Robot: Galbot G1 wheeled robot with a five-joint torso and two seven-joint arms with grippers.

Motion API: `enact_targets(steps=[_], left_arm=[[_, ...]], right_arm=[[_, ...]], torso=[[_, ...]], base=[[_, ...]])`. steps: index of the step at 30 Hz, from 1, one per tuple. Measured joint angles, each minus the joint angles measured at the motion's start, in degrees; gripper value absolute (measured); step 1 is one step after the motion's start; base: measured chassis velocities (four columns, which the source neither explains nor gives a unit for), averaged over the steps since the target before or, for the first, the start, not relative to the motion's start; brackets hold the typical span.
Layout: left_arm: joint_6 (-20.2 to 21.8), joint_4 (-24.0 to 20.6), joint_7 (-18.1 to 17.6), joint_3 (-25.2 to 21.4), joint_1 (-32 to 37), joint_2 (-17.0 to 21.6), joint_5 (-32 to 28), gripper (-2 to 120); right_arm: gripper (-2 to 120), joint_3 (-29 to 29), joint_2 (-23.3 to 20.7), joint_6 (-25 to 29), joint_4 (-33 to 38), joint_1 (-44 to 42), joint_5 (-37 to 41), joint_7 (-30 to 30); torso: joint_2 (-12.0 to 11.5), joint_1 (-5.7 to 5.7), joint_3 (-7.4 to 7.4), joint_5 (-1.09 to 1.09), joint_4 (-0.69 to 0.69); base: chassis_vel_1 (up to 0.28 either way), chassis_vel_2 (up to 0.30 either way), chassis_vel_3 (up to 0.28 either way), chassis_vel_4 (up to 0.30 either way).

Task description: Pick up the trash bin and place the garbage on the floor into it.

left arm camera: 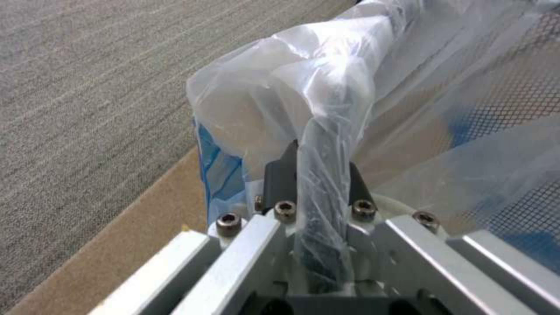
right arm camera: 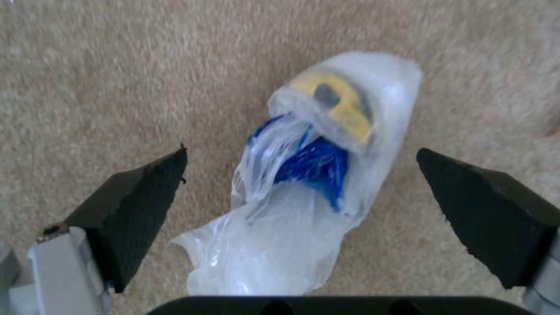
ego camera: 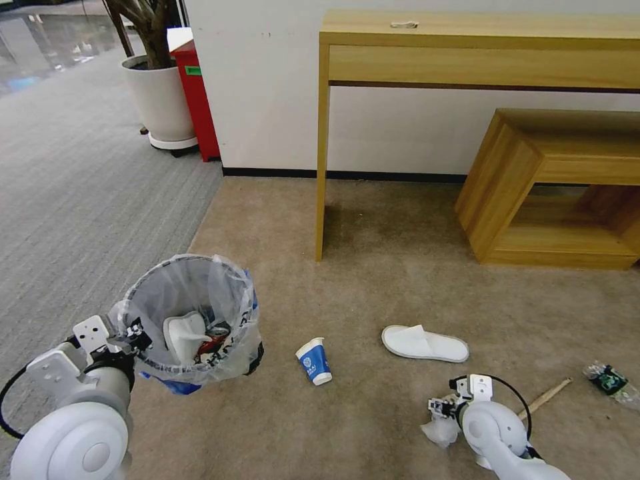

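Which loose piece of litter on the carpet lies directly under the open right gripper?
The clear plastic wrapper with blue and yellow inside, between the right gripper's fingers; cup and slipper lie farther off.

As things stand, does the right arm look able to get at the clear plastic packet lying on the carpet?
Probably yes. The right end effector hangs open just above the clear plastic packet, its fingers spread to either side with bare floor around it. The left end effector is busy, shut on the trash bin rim.
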Motion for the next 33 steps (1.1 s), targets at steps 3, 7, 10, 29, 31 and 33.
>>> enact_targets(steps=[3, 7, 10, 29, 31, 33], left_arm=[[-0.02, 0.15, 0.00, 0.00, -0.06, 0.00, 0.01, 1], [-0.06, 0.31, 0.01, 0.02, -0.17, 0.01, 0.02, 1], [-0.07, 0.43, 0.05, 0.01, -0.25, 0.04, 0.02, 1], [-0.14, 0.82, 0.18, 0.81, -0.59, -0.20, 0.17, 1], [-0.14, 0.82, 0.18, 0.81, -0.58, -0.19, 0.21, 1], [-0.17, 0.82, 0.18, 0.80, -0.53, -0.20, 0.22, 1]], right_arm=[[100, -0.37, 0.33, 0.01, -0.90, 0.42, 0.00, -0.05], [100, -0.65, 0.97, 0.04, -3.04, 1.51, -0.42, -0.16], [100, -0.63, 1.26, 0.06, -4.14, 2.00, -0.60, -0.20], [97, 1.04, 2.37, 0.11, -6.49, 1.87, -3.01, -2.06], [93, 1.04, 2.45, 0.11, -6.48, 1.87, -3.05, -2.18], [84, 1.00, 2.54, 0.11, -6.48, 1.96, -3.18, -2.27]], torso=[[0.00, 0.00, 0.00, 0.00, 0.00], [0.00, 0.00, 0.00, 0.00, 0.00], [0.00, 0.00, 0.00, 0.00, 0.00], [0.00, 0.00, 0.00, 0.00, 0.00], [0.00, 0.00, 0.00, 0.00, 0.00], [0.00, 0.00, 0.00, 0.00, 0.00]], base=[[0.000, 0.000, 0.000, 0.000], [0.000, 0.000, 0.000, 0.000], [0.000, 0.000, 0.000, 0.000], [0.000, 0.000, 0.000, 0.000], [0.000, 0.000, 0.000, 0.000], [0.000, 0.000, 0.000, 0.000]])
